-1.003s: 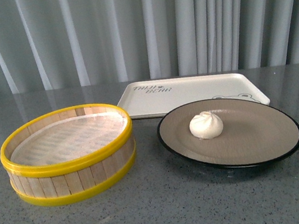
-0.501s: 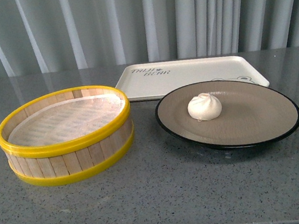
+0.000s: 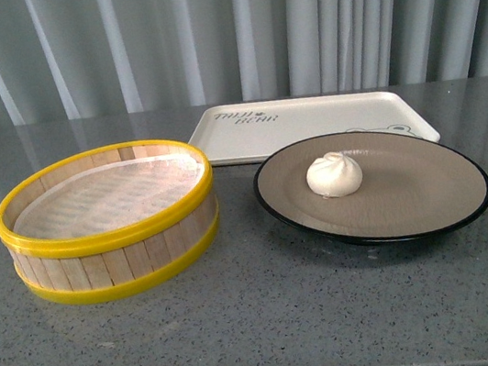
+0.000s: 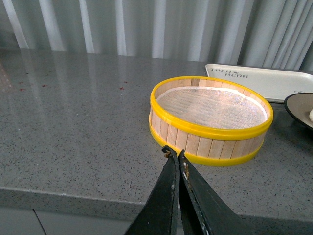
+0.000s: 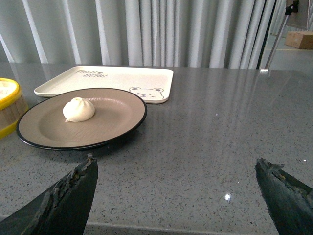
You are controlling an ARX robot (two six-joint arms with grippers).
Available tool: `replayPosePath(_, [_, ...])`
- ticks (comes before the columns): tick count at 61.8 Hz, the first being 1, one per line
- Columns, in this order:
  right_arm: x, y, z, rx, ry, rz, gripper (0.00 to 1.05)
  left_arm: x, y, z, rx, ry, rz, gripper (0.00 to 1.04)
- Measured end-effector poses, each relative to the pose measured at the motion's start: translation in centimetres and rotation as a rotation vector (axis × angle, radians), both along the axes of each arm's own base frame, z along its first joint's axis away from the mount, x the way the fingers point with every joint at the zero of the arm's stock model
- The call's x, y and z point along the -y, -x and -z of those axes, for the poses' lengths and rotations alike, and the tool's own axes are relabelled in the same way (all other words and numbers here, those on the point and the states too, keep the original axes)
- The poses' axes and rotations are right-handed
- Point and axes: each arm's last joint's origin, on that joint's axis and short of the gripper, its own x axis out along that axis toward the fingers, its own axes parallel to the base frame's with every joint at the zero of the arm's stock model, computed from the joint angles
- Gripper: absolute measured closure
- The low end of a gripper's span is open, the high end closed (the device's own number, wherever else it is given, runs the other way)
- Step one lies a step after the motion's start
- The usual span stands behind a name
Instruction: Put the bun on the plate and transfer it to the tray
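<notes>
White and pleated, the bun (image 3: 334, 175) sits already on the plate (image 3: 414, 202), a little toward the far side of its taupe inside and away from the black rim. So the first half of the task looks done, and what remains is to carry the plate with the bun onto the tray (image 3: 309, 124).

The plate rests on the grey counter (image 3: 267, 328), just in front of the tray. Its far rim covers the tray's near edge in the front view, and I cannot tell if they touch. The tray lies with its long side across the robot's view, so the way to go is short and straight away from the robot. The plate is round, so no side of it is better than another.

The right gripper (image 5: 175, 161) is spread wide and holds nothing, low over the counter, with the plate near ahead of it. The left gripper (image 4: 175, 155) has its fingers pressed together, also with nothing between them, and it faces the yellow-rimmed steamer basket (image 4: 210, 125), which stands between it and the plate. I judge the right arm is the nearer one, and the near rim of the plate is the place it can reach first.
</notes>
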Motion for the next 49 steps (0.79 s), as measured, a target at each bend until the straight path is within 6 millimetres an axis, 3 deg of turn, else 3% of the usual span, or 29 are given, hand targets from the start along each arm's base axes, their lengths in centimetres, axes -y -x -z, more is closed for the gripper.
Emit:
replayPosePath(44, [0.0, 0.0, 0.0, 0.000, 0.000, 0.000, 0.08, 0.0, 1.9, 0.4, -0.007, 0.000, 0.002, 1.01])
replayPosePath(49, [0.0, 0.0, 0.0, 0.000, 0.000, 0.000, 0.08, 0.0, 1.9, 0.4, -0.007, 0.000, 0.002, 0.88])
